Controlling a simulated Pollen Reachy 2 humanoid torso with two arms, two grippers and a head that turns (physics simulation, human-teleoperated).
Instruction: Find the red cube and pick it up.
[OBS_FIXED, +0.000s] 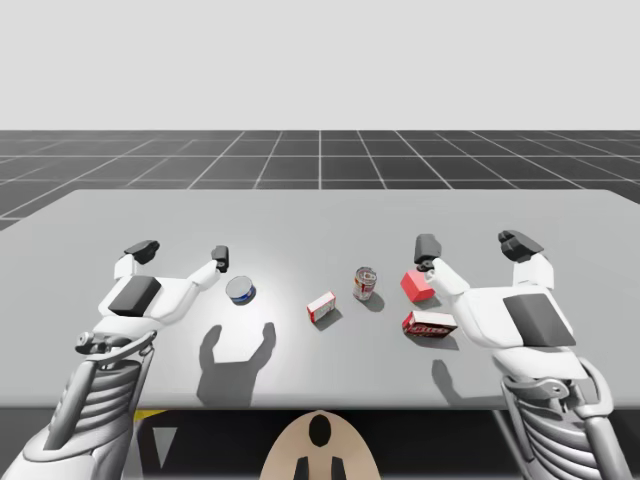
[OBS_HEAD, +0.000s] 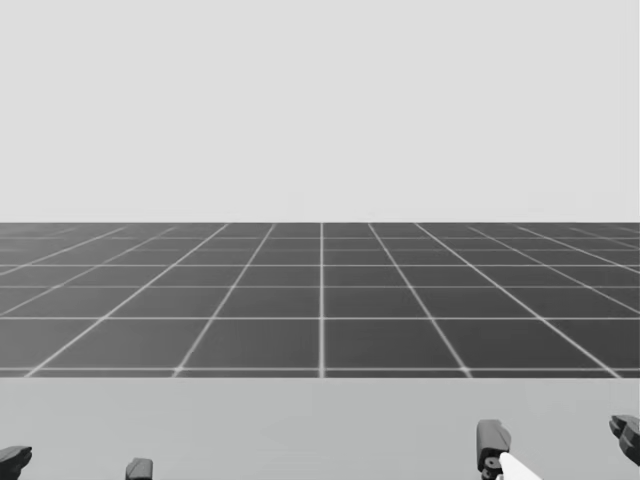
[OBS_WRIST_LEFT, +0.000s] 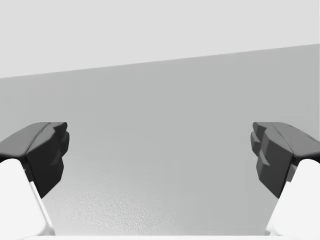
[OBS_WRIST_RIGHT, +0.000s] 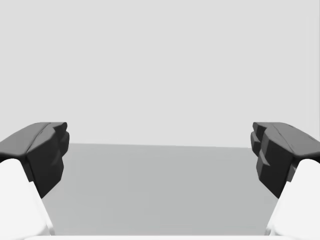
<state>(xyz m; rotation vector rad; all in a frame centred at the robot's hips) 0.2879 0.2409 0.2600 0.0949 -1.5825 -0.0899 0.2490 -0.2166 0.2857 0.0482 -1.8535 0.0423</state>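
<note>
While both arms hang raised over the table's near edge, the robot's right gripper (OBS_FIXED: 474, 246) stands spread wide with nothing between its fingers. The left gripper (OBS_FIXED: 181, 253) is just as released, over the near-left part of the table (OBS_FIXED: 320, 215). Near the right gripper's inner side, down on the table top, sits the red cube (OBS_FIXED: 417, 285), right of the table's middle. A flat red box (OBS_FIXED: 428, 323) lies just beside it toward the near edge, and a small can (OBS_FIXED: 365, 283) stands close on its left. Further left come a red-and-white box (OBS_FIXED: 321, 307) and a blue tin (OBS_FIXED: 240, 290). Nothing is grasped, so this looks like the finding stage, with the head aimed past the far edge. Next, I'd judge, the right arm must swing inward, tip down, straddle the cube alone, clear of the flat box, and close.
</note>
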